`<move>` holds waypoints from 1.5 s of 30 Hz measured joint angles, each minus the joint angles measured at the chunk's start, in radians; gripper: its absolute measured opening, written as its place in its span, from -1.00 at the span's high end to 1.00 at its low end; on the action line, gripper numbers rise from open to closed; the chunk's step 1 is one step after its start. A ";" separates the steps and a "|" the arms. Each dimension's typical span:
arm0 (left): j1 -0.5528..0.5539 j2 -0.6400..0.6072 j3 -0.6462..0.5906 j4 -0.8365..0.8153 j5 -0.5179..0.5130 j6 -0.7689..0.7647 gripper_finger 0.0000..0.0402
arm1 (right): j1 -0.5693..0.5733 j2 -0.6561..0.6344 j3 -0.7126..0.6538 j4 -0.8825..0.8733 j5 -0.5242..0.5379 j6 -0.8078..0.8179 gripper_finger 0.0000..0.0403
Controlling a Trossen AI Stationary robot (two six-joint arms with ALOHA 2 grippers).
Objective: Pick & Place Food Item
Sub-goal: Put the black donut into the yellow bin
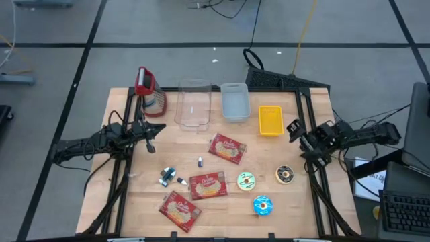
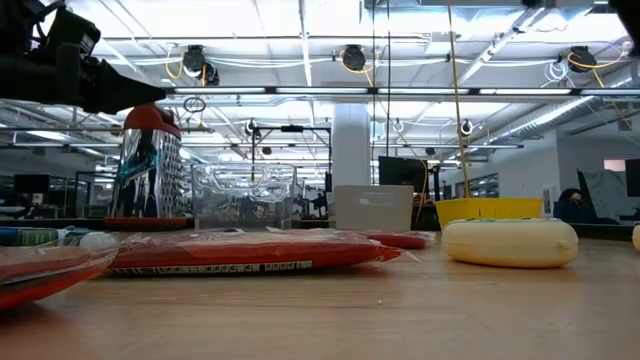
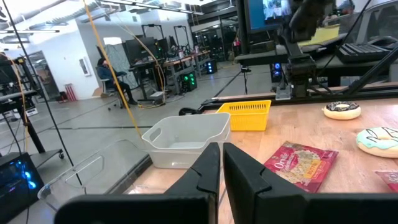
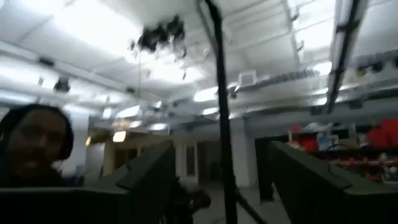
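Note:
Three red snack packets (image 1: 227, 148), (image 1: 207, 186), (image 1: 180, 208) lie flat on the wooden table. Three donuts lie flat to their right: a green-iced one (image 1: 246, 179), a chocolate one (image 1: 285, 175) and a blue one (image 1: 262, 206). My left gripper (image 1: 153, 130) hovers at the table's left, shut and empty; its wrist view (image 3: 221, 148) shows its fingers together. My right gripper (image 1: 293, 128) is at the table's right edge beside the yellow basket (image 1: 271, 120), open and empty. Its wrist view (image 4: 221, 146) points up at the ceiling.
A clear tub (image 1: 193, 103), a grey bin (image 1: 234, 101) and the yellow basket stand along the far edge, with a red-topped metal grater (image 1: 149, 91) at the far left. Small loose items (image 1: 168, 176), (image 1: 199, 161) lie near the packets. A person shows in the right wrist view (image 4: 31, 149).

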 joint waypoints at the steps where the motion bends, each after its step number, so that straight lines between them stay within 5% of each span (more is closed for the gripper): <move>1: 0.000 0.000 0.000 0.000 0.000 0.000 0.88 | 0.026 0.041 0.041 -0.060 0.015 -0.030 -0.34; 7: 0.000 0.000 0.000 0.000 0.000 0.000 0.88 | 0.149 0.278 0.336 -0.640 0.232 -0.130 -0.42; 12: 0.000 0.000 0.000 -0.001 0.000 0.000 0.88 | 0.224 0.487 0.548 -1.134 0.393 0.024 -0.38; 23: 0.000 0.000 0.000 0.000 0.000 0.000 0.88 | 0.295 0.773 0.647 -1.895 0.358 0.313 -0.40; 45: 0.000 0.000 0.000 0.000 0.000 0.000 0.88 | 0.295 0.796 0.354 -1.691 0.306 0.370 -0.28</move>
